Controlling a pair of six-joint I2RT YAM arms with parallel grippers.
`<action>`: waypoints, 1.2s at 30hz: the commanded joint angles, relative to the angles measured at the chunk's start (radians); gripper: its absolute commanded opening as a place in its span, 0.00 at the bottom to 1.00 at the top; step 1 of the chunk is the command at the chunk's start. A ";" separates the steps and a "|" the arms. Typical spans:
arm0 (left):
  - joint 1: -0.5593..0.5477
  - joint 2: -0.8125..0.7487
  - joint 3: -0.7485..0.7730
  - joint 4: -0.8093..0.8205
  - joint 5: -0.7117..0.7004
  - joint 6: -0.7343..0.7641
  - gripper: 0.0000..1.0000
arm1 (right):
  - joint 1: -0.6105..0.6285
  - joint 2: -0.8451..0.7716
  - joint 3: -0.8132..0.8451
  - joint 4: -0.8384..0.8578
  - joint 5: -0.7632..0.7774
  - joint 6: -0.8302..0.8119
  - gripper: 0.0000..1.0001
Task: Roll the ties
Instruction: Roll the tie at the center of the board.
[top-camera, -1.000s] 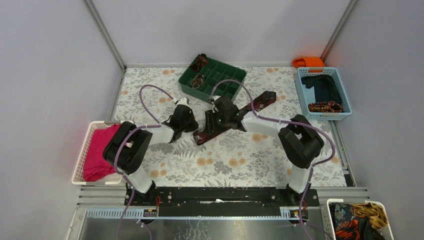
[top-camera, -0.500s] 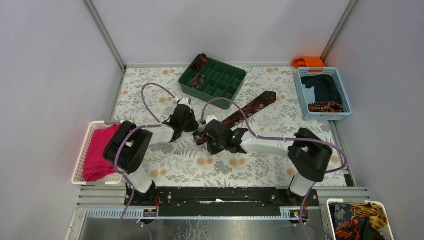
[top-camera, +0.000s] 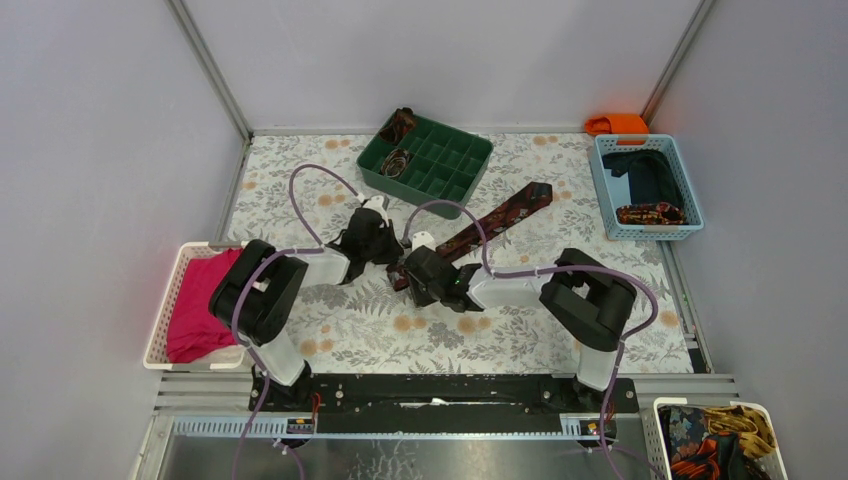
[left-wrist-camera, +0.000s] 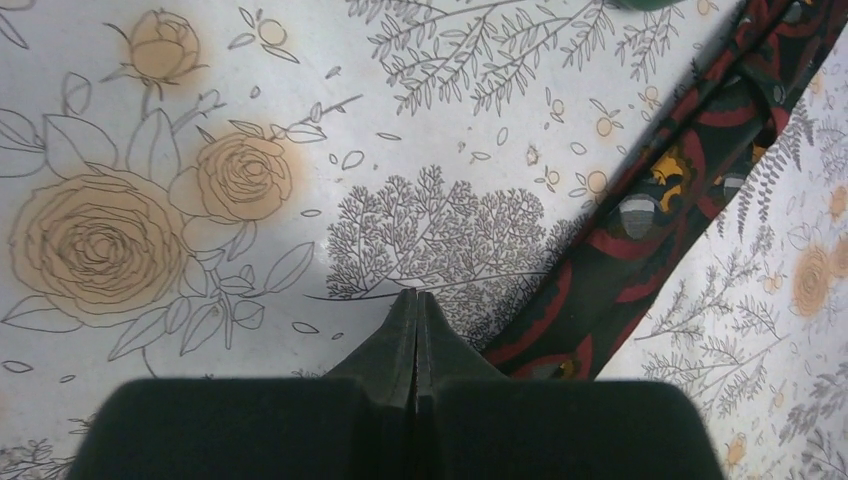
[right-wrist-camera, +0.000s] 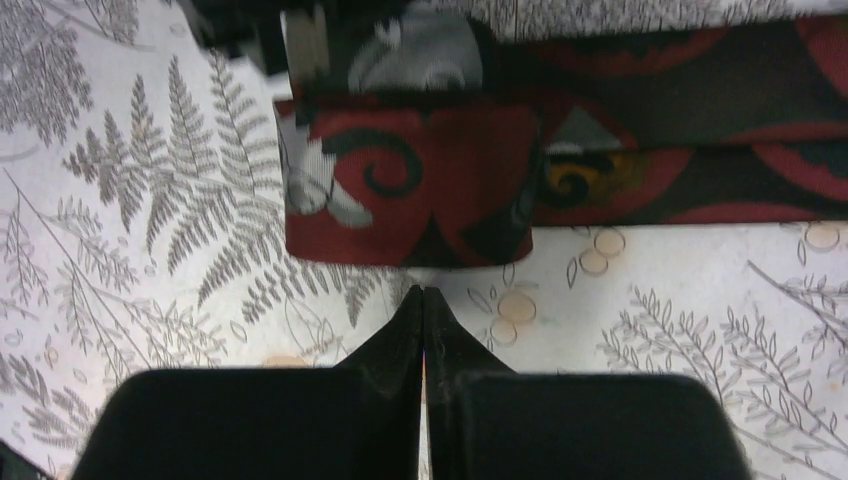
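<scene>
The green tray (top-camera: 425, 157) is split into small compartments. Two rolled ties (top-camera: 397, 160) sit in it, one in a compartment along its left side and one in its far left corner; the other compartments look bare. Well to the right of the green tray stands a blue basket (top-camera: 645, 185) holding a dark navy cloth (top-camera: 645, 170) and, at its near end, a bundled tie (top-camera: 650, 213) with red-orange pattern. An orange thing (top-camera: 617, 123) lies just behind that basket. Far to the left of the green tray and nearer the arms, a white basket (top-camera: 160, 320) holds a pink-red cloth (top-camera: 195, 305). Far to the right of the tray, past the near table edge, a second white basket (top-camera: 665, 410) is filled with a heap of patterned cloth (top-camera: 715, 440).

A long tie (top-camera: 490, 220) lies flat on the flowered tablecloth (top-camera: 330, 320), running slantwise from just right of the green tray down to a spot on the tray's near side.

Both grippers meet at that lower end. The left gripper (left-wrist-camera: 417, 295) has its fingers pressed together with nothing between them, its tip on bare tablecloth, the tie just beside it to the right. The right gripper (right-wrist-camera: 422, 290) is likewise closed tight and empty, its tip at the near edge of the tie's end; whether it touches cannot be told.
</scene>
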 joint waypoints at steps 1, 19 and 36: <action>-0.008 0.007 -0.025 0.066 0.073 -0.005 0.00 | 0.001 0.097 0.026 -0.034 0.100 0.005 0.00; -0.042 0.033 0.048 -0.080 -0.066 0.019 0.00 | -0.008 0.091 0.121 -0.137 0.123 -0.058 0.00; -0.049 -0.501 0.202 -0.488 -0.586 -0.143 0.00 | 0.030 -0.186 0.178 -0.359 0.274 -0.233 0.33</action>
